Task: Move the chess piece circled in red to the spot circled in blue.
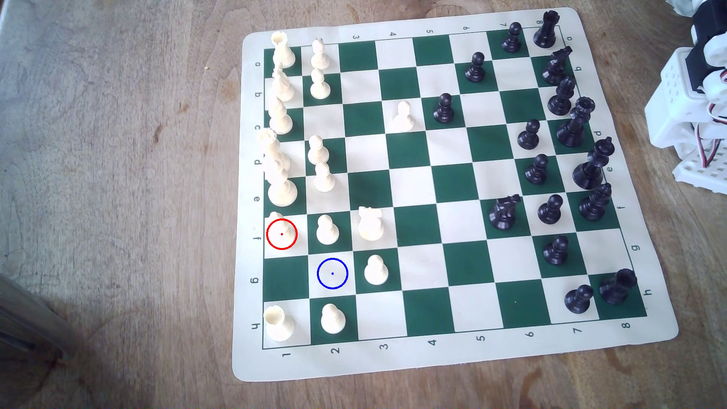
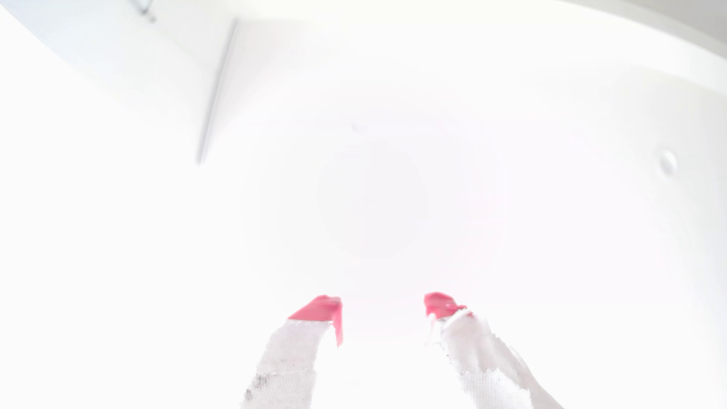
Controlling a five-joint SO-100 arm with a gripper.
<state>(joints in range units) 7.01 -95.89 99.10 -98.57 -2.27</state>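
While the arm [image 1: 692, 98] sits folded off the board's [image 1: 452, 354] far edge, at the exterior view's right, nothing on the board has been touched. In the wrist view your gripper [image 2: 383, 310] is spread — two red-tipped fingers [image 2: 320, 310] stand well apart with only washed-out white between them, pinching nothing.

Take the red ring as your landmark. The bishop [image 1: 277, 226] stands upright inside it, on a cream square in the outermost file at the exterior view's left. A pawn [image 1: 327, 230] sits just beside the ring toward the board's middle, and the knight [image 1: 370, 224] one square beyond that. The spot [image 1: 332, 273] lies diagonally next to the ring, one step inward and one toward the near edge — bare, marked in blue.

Judging from this, the reach has not begun. That pawn crowds the bishop, so you would likely come down from above and lift high enough to clear it before crossing.
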